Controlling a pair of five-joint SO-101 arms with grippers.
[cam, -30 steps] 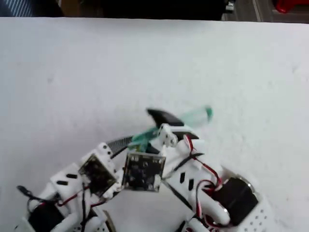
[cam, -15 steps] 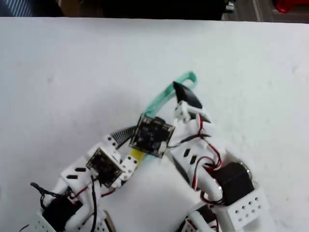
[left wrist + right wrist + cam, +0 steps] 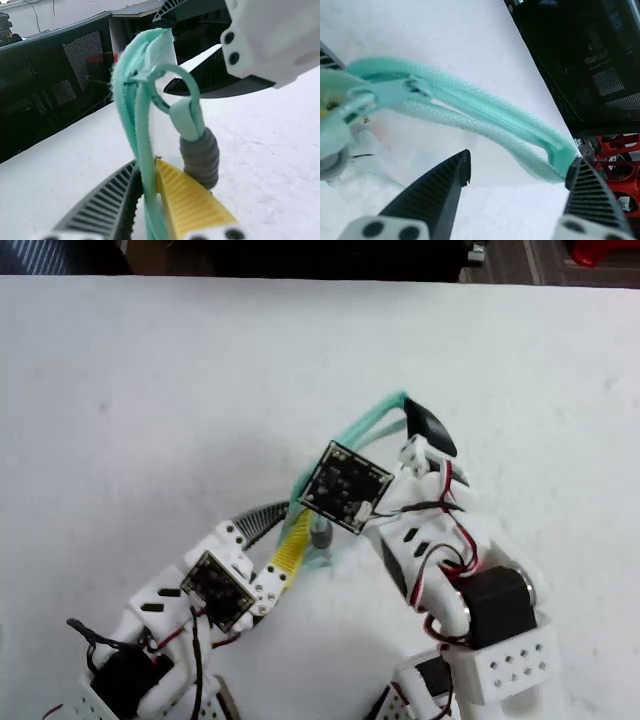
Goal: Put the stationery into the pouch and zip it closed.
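The pouch [image 3: 345, 445] is clear plastic with a teal zip band, held up off the white table [image 3: 150, 390]. My left gripper [image 3: 289, 526] has a black and a yellow finger and is shut on the zip band [image 3: 131, 105] at the pouch's near end. Just beyond its fingers sit the zip slider [image 3: 150, 75] and its ring pull with a grey bead [image 3: 200, 157]. My right gripper [image 3: 520, 165] is open at the pouch's far end [image 3: 555, 157], which rests against one black finger [image 3: 587, 192]. In the high view this gripper [image 3: 395, 430] sits right of centre.
Black mesh racks [image 3: 60, 75] stand past the table's far edge, with red parts [image 3: 620, 170] beside them. Both arms crowd the near middle of the table; the wide white surface to the left and far side is open.
The right gripper has swung toward the far side of the table, taking the pouch's end along and stretching the zip band out. The left arm has stayed about where it was.
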